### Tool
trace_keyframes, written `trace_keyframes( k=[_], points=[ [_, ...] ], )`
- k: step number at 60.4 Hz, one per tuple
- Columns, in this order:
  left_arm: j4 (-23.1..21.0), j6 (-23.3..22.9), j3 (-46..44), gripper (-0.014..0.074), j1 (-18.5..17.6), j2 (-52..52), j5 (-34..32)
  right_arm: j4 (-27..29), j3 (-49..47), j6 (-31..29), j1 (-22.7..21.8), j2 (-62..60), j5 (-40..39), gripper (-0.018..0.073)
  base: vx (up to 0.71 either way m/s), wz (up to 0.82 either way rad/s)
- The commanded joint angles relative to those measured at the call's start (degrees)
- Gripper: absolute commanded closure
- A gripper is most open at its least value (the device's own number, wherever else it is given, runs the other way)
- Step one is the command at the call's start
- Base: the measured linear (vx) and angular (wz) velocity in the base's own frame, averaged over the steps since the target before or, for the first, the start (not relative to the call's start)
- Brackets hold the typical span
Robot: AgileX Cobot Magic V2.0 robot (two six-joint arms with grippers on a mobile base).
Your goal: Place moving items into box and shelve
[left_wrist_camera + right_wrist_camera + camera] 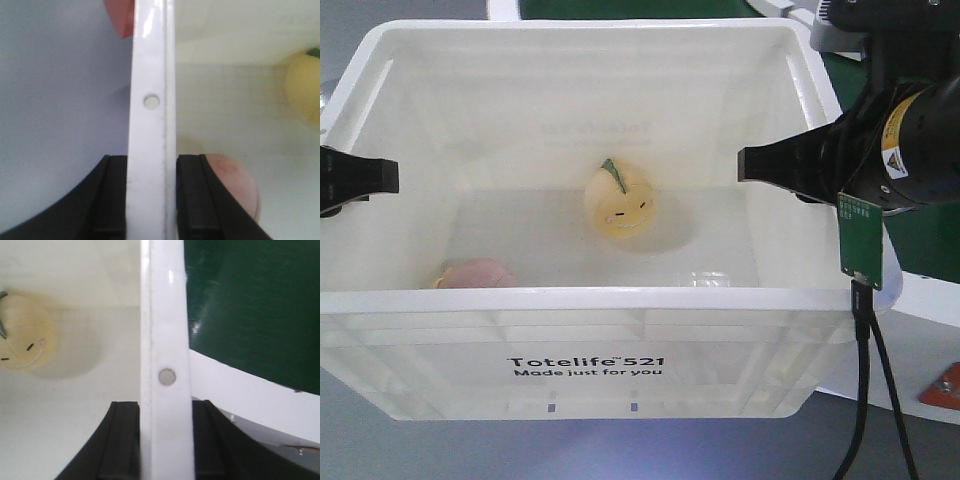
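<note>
Two round plush toys lie on the floor of the large cream-white plastic tote (570, 300). The yellow-orange one with a green leaf and stitched face (623, 203) sits near the middle. The plain pinkish-brown one (478, 273) sits in the corner at about 7 o'clock in the front view. Loading looks done, so the step in hand is judged to be lifting the tote for shelving.

The left gripper (150, 165) holds the rim at 9 o'clock and the right gripper (165, 410) holds it at 3 o'clock. On each side the black fingers (112, 200) are clamped on the wall, one inside and one outside, with no visible gap.

Thin plastic walls will likely flex, and a pinch on a smooth rim can slip. To do this well:
- Raise both arms together at the same rate so the tote stays level.
- Keep the two grips directly opposite each other so they neither squeeze nor spread the walls.
- Move slowly, since the loose toys may roll.
- Watch the right side, where a dark green surface (250, 305) lies just beyond the wall.
</note>
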Motion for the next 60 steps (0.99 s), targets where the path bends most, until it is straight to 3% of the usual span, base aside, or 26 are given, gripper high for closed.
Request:
trace_keyframes(
  k=[1, 60],
  points=[
    [5.63, -0.52, -2.36, 0.0454, -0.28, -1.53, -3.65, -6.87, -2.31, -0.31, -0.09, -2.35, -4.19, 0.051, -0.11, 0.69],
    [5.63, -0.52, -2.36, 0.0454, -0.28, -1.53, -3.65, -6.87, -2.31, -0.31, -0.09, -2.35, -4.09, 0.051, -0.15, 0.74]
  ],
)
